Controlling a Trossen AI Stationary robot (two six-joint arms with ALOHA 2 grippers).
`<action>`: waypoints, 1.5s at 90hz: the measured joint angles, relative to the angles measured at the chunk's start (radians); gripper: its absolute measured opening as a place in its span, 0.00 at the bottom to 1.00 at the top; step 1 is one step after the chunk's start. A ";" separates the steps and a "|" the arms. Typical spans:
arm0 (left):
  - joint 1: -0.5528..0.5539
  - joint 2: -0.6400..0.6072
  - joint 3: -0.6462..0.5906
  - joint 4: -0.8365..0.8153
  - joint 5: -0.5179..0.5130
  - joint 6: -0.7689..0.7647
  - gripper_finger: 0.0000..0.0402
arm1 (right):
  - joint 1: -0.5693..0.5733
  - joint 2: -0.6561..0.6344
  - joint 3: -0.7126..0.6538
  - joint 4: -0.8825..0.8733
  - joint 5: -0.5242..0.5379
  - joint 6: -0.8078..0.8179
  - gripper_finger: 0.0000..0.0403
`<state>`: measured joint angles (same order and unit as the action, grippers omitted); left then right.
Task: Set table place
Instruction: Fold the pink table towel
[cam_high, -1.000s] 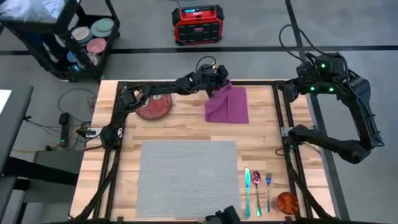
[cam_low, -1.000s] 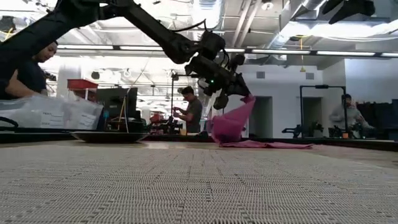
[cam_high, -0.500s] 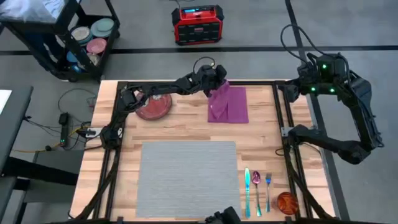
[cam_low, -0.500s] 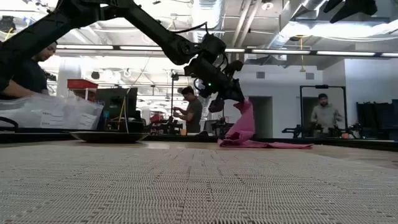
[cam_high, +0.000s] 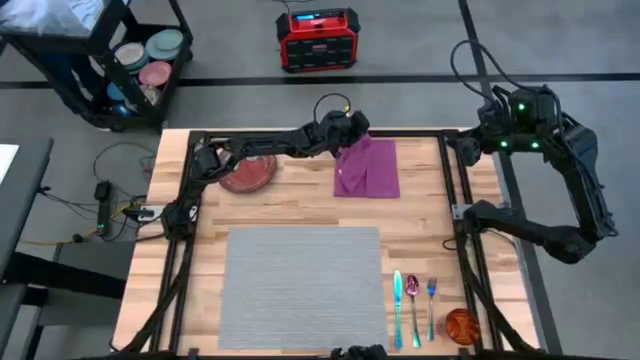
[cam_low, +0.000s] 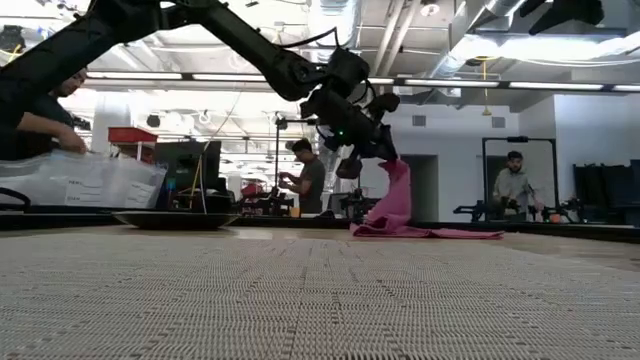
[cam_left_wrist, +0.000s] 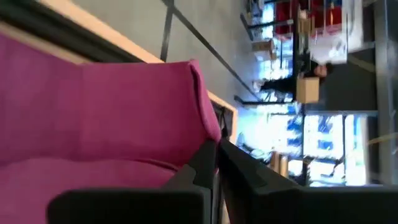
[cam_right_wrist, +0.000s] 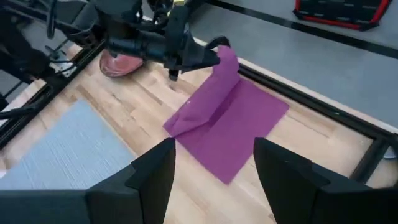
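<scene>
Pinched shut in the left gripper (cam_high: 352, 130), a corner of the purple napkin (cam_high: 368, 170) is held up at the table's (cam_high: 300, 205) far edge; the grey placemat (cam_high: 300, 285) lies nearer the front, to be reached by that arm.

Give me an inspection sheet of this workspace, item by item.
Surface: wooden table, black frame.
Job's things: grey placemat lies flat and bare at the near side; red plate, knife, spoon, fork and orange cup lie off it.
Clutter: nothing seen.
Grippers: left gripper shut on the purple napkin, lifting one corner; right gripper open, raised beside the table.
Cables: loops by the left arm's base.
Surroundings: red box, cart of dishes, people behind.
</scene>
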<state>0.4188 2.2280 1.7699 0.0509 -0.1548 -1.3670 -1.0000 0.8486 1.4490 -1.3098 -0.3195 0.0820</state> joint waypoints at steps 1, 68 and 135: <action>0.000 0.000 0.000 0.006 0.000 0.013 0.00 | 0.000 0.000 0.000 0.000 0.000 0.000 0.51; -0.045 0.249 0.164 0.647 0.556 -0.110 0.25 | 0.197 0.004 0.000 -0.057 -0.045 0.044 0.51; 0.053 -0.106 0.174 -0.743 0.263 0.704 0.06 | 0.201 -0.078 0.000 -0.092 0.015 0.097 0.51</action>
<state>0.4720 2.1222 1.9438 -0.6923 0.1080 -0.6627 -0.7986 0.7707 1.4490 -1.4014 -0.3042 0.1787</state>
